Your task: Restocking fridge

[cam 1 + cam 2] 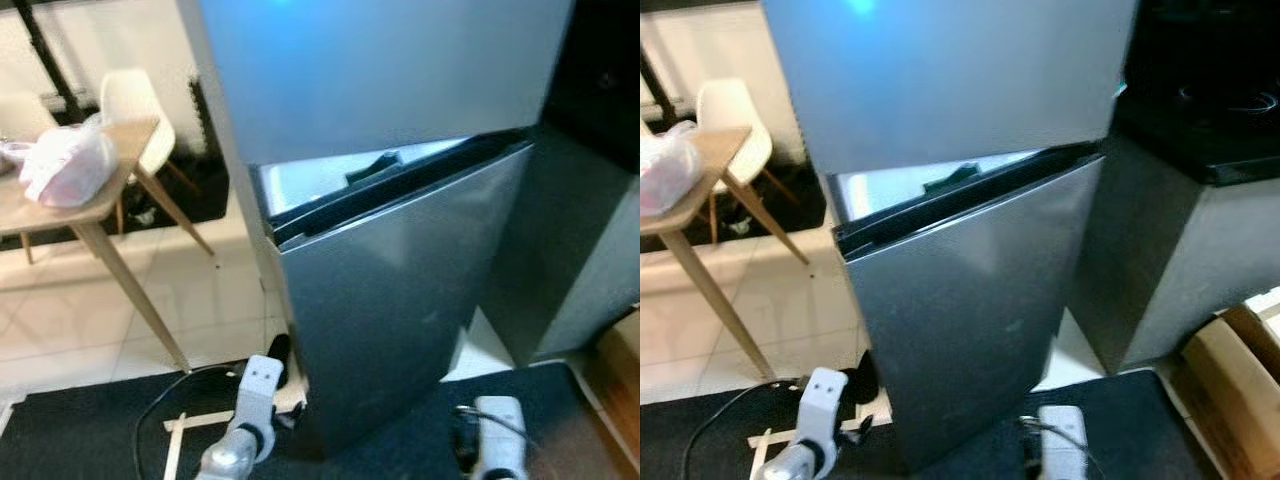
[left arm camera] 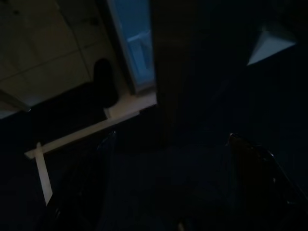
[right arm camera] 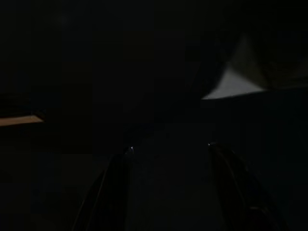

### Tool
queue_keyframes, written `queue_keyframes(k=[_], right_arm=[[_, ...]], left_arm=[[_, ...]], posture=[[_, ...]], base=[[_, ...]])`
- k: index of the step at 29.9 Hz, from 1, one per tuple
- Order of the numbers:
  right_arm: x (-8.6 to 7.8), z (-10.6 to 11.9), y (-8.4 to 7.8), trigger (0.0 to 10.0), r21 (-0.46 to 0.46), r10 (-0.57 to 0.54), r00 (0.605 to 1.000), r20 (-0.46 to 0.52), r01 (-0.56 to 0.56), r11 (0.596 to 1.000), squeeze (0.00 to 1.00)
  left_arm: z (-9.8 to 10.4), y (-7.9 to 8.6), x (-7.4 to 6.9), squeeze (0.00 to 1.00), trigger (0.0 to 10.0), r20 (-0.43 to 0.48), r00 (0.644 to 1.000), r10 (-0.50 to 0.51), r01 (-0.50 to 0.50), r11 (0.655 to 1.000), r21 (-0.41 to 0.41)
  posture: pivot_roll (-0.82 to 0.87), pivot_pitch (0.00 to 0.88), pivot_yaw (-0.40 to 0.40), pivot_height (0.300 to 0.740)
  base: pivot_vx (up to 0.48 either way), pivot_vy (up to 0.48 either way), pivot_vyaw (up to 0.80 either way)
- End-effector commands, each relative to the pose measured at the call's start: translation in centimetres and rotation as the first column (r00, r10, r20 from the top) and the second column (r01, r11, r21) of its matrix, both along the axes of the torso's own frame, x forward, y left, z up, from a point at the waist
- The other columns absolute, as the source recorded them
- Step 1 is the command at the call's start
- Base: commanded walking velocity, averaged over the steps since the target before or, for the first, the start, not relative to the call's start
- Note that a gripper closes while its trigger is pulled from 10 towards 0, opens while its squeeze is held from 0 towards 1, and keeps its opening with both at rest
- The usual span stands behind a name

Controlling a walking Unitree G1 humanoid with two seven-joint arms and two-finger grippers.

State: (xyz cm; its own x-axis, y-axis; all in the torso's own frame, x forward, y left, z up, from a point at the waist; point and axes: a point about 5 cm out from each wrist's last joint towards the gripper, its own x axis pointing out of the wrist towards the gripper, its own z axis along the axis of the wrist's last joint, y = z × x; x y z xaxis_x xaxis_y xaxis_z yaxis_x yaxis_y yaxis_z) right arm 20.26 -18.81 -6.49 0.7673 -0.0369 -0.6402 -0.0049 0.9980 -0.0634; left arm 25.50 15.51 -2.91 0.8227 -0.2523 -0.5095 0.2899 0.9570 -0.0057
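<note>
Nearest, both arms hang low over a dark mat [image 1: 80,430]. The left gripper [image 2: 168,192] points down at that mat, its two black fingers [image 2: 82,187] spread wide with nothing between them; strips of pale tape [image 2: 86,132] cross the mat just beyond. The right gripper [image 3: 168,187] hangs in deep shade on the right, its fingers [image 3: 113,192] also apart and empty. A black cable [image 1: 165,405] loops on the mat by the left arm.

Straight ahead stands the fridge [image 1: 400,330], grey and tall. Its lower door [image 1: 960,320] is ajar, swung a little toward the robot, with a dark gap along its top edge and a glimpse of pale interior behind. The upper door [image 1: 380,70] is closed.

To the left, farther off on pale tiles, a wooden table [image 1: 85,215] carries a white plastic bag [image 1: 65,165], with a white chair [image 1: 135,115] behind it. To the right a dark cabinet [image 1: 1200,230] stands beside the fridge, and a cardboard box [image 1: 1230,390] sits near it on the floor.
</note>
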Motion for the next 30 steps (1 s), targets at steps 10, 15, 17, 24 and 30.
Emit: queue_keyframes(k=[10,15,17,24,30], right_arm=[[-0.4,0.0,-0.8,10.0,-0.019,-0.01,1.0,0.001,0.01,1.0,0.0],[-0.3,0.0,-0.8,10.0,-0.018,-0.006,1.0,0.002,0.006,1.0,0.0],[-0.3,0.0,-0.9,10.0,-0.019,-0.005,1.0,0.003,0.005,1.0,0.0],[-0.5,-0.1,-1.0,10.0,-0.025,0.01,1.0,-0.009,-0.01,1.0,0.0],[-0.7,-0.2,-1.1,10.0,-0.032,0.011,1.0,-0.022,-0.012,0.999,0.0]], left_arm=[[-0.6,0.2,-0.8,0.0,10.0,-0.016,1.0,-0.001,0.002,1.0,0.008],[-0.6,-0.6,-1.0,0.0,10.0,-0.016,0.996,-0.092,0.092,0.996,-0.002],[-0.6,-2.0,-1.4,0.0,10.0,-0.021,0.966,-0.257,0.257,0.966,0.004],[-0.1,-4.3,-2.7,0.0,10.0,-0.025,0.772,-0.635,0.635,0.773,-0.01],[0.8,-4.8,-1.5,0.0,10.0,-0.002,0.735,-0.678,0.678,0.735,0.004]], posture=[[-0.1,0.049,0.101,0.74],[-0.1,0.049,0.101,0.74],[-0.1,0.049,0.101,0.74],[-0.11,0.044,0.096,0.74],[-0.11,0.045,0.094,0.74]], base=[[0.089,0.0,0.0],[0.0,0.0,0.0],[0.0,0.0,0.0],[0.0,0.0,0.0],[0.0,0.0,0.0]])
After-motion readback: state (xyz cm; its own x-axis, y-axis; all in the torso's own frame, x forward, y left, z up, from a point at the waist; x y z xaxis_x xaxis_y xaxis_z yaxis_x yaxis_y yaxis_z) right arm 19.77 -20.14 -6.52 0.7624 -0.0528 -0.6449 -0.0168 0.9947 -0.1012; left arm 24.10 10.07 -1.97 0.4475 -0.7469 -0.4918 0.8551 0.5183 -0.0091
